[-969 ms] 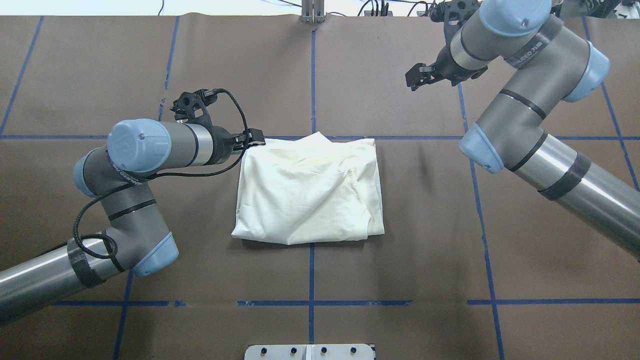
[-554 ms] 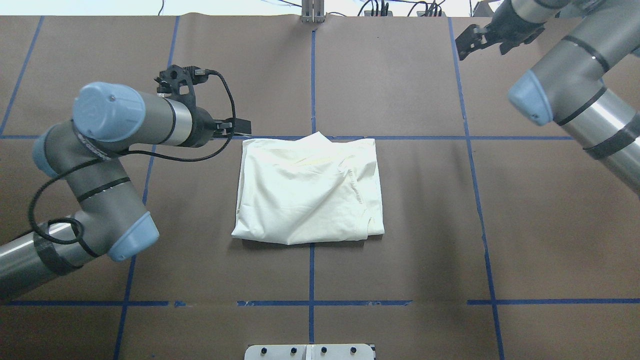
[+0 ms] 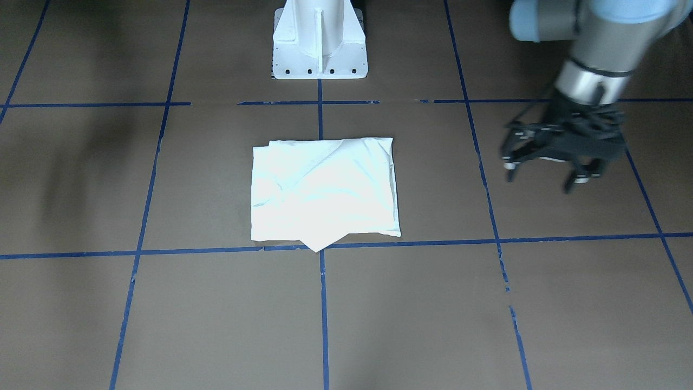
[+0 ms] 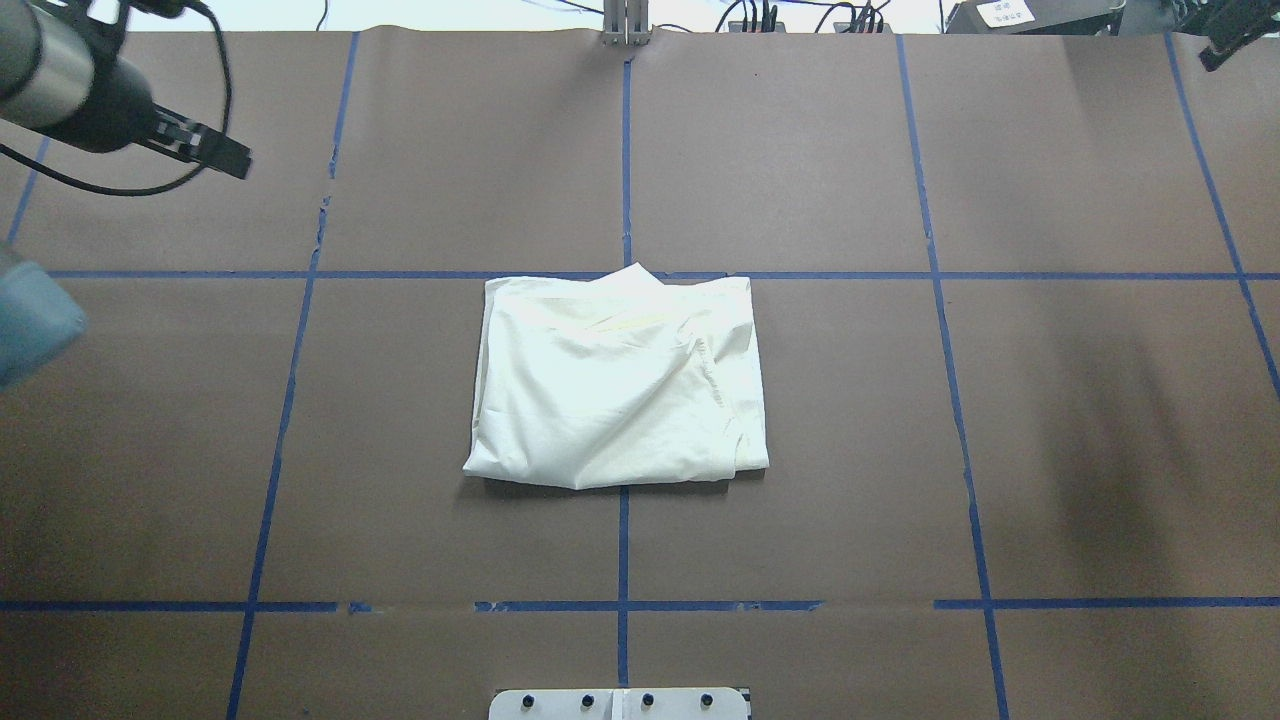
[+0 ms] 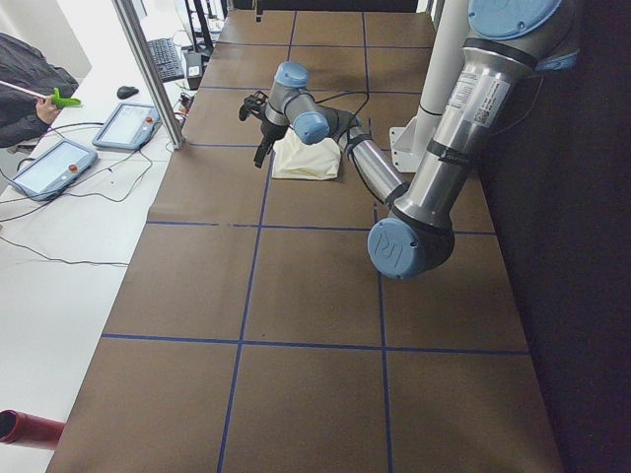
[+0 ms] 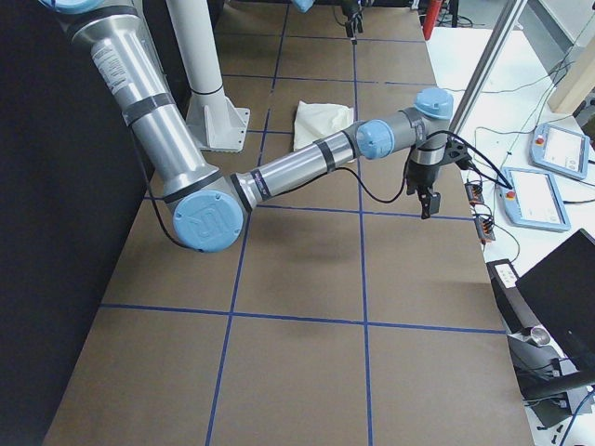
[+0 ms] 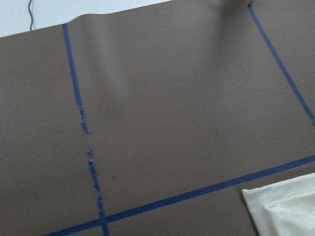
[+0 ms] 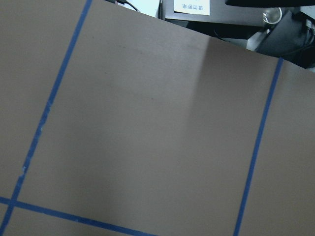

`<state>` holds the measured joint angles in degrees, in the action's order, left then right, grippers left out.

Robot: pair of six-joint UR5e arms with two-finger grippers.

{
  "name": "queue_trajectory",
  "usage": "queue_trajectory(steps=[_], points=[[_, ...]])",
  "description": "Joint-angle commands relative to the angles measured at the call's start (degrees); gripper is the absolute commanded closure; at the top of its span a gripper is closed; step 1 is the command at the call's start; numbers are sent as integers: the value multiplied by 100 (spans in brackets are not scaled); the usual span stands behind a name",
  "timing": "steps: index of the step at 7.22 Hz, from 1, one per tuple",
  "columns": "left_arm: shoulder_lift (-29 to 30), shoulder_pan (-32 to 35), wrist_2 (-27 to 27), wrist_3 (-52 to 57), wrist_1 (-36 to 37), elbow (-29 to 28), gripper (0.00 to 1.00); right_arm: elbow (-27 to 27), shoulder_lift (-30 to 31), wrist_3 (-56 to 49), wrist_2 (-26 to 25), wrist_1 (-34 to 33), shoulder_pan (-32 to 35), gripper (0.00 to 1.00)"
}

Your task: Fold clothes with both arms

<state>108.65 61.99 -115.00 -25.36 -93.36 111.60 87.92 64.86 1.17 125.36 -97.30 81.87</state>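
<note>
The cream-white shirt [image 4: 615, 385] lies folded into a rough square at the table's middle, plain side up, and nothing touches it. It also shows in the front-facing view [image 3: 325, 189], and one corner shows in the left wrist view [image 7: 285, 209]. My left gripper [image 3: 544, 176] hangs open and empty above the brown cover, well off to the shirt's side. In the overhead view it [image 4: 225, 155] is at the far left back. My right gripper [image 4: 1225, 40] barely shows at the far right back corner. It is open.
Blue tape lines [image 4: 623, 150] grid the brown table cover. The white pedestal base [image 3: 319, 43] stands in front of the shirt. Tablets [image 5: 126, 126] and a metal post [image 5: 148, 69] stand beyond the table's far edge, and a person [image 5: 30, 79] is there.
Both arms have pulled back and outward from the shirt, the left to the far left back, the right to the far right back corner. The shirt has not moved.
</note>
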Motion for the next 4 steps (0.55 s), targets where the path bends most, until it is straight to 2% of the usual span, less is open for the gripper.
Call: queue_trajectory(steps=[1,2,3,4], points=[[-702,1581,-924,1311,133,-129,0,-3,865,-495,251,-88,565,0],[-1053,1944,-1171,1749,151,-269,0,6,1349,-486,148,-44,688,0],[-1353,2061,-1104,2102,186,-331,0,49,1754,-504,191,78,898,0],[-1382,2419,-1104,2306,195,-889,0,58,2028,-573,269,419,1075,0]])
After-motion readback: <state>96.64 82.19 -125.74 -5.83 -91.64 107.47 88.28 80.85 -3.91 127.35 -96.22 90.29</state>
